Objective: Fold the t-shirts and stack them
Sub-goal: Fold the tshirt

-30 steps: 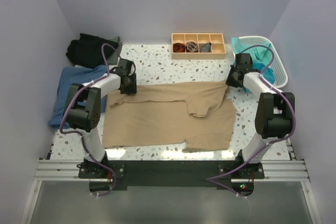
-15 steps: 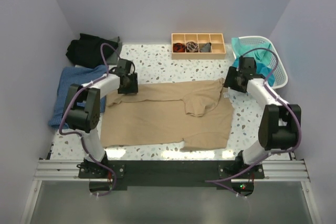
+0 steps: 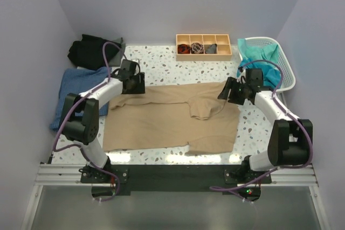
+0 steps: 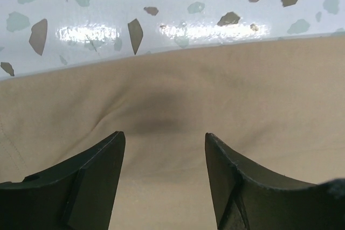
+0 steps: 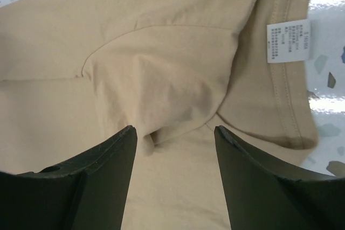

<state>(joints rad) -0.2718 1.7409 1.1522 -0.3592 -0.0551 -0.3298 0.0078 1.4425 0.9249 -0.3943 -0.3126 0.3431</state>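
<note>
The tan t-shirt point(image 3: 161, 122) is laid flat on the speckled table point(image 3: 167, 68), between the two arms, with a fold of cloth turned inward near its far right corner.

The left gripper point(image 3: 133, 84) is positioned over the far left edge of the shirt. In the left wrist view, the jaws of the left gripper point(image 4: 164, 146) are seen spread wide apart. Nothing is held between them; only flat tan cloth point(image 4: 226, 95) and a soft shadow are seen in the gap. Contact with the cloth cannot be confirmed.

The right gripper point(image 3: 228, 91) is positioned over the far right corner. In the right wrist view, the jaws of the right gripper point(image 5: 175, 138) are likewise spread wide, with a raised fold of the shirt point(image 5: 161, 63) between them, ungripped. A white care label point(image 5: 288, 41) is seen at the collar.

A blue t-shirt point(image 3: 70, 92) and a black t-shirt point(image 3: 90, 50) lie at the left; a teal t-shirt point(image 3: 257, 60) lies in the laundry basket point(image 3: 287, 68).
</note>
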